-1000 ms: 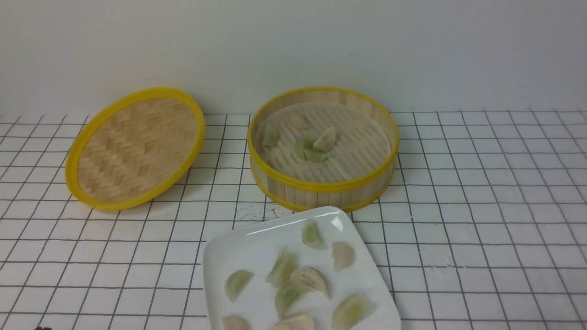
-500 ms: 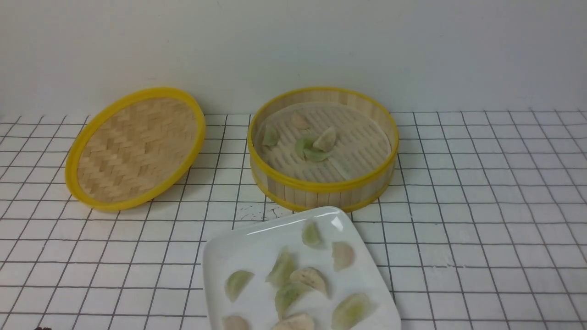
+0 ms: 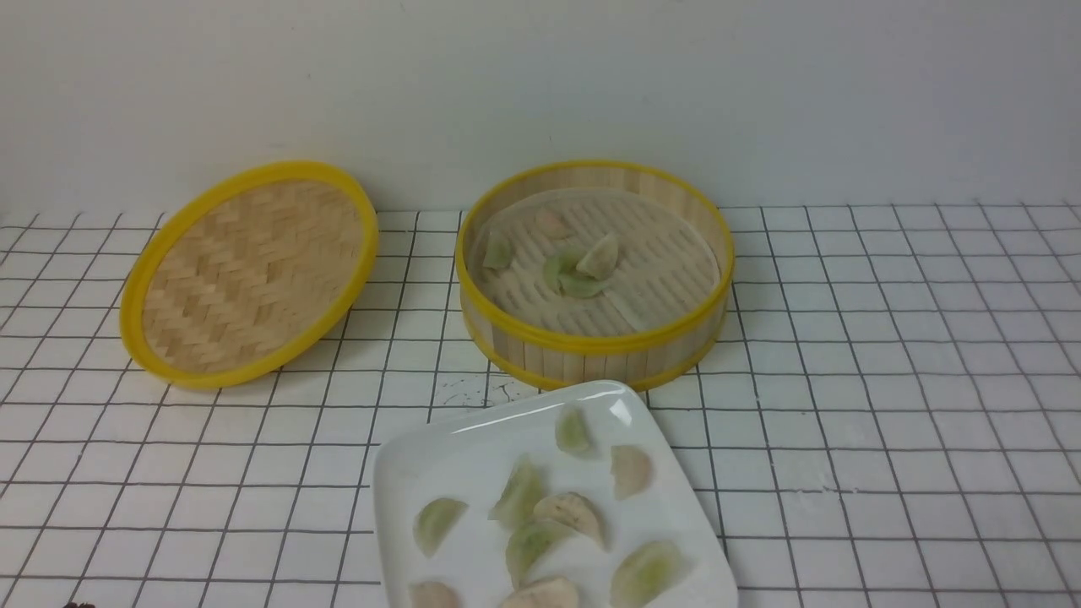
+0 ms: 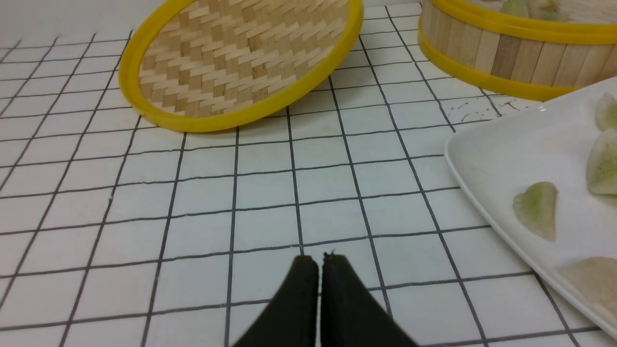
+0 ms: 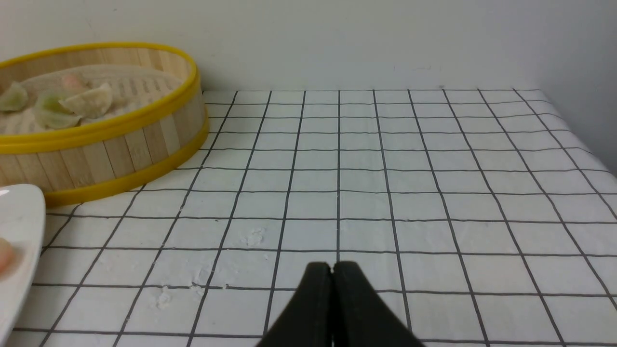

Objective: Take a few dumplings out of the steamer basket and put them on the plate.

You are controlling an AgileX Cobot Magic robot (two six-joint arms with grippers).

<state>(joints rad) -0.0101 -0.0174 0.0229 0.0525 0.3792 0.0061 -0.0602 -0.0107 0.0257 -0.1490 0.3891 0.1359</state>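
The round bamboo steamer basket (image 3: 686,333) stands at the back centre with several dumplings (image 3: 581,268) on its slatted floor. In front of it lies the white plate (image 3: 439,460), carrying several green and beige dumplings (image 3: 549,515). My left gripper (image 4: 320,262) is shut and empty above the grid cloth, left of the plate (image 4: 487,159), with the basket (image 4: 501,58) farther off. My right gripper (image 5: 332,267) is shut and empty over bare cloth right of the basket (image 5: 115,149); a plate corner (image 5: 21,226) shows beside it. Neither gripper shows in the front view.
The woven bamboo lid (image 3: 245,274) with its yellow rim lies tilted at the back left, also in the left wrist view as the lid (image 4: 231,62). A white wall (image 3: 540,84) closes the back. White crumbs (image 5: 253,237) dot the cloth near the right gripper.
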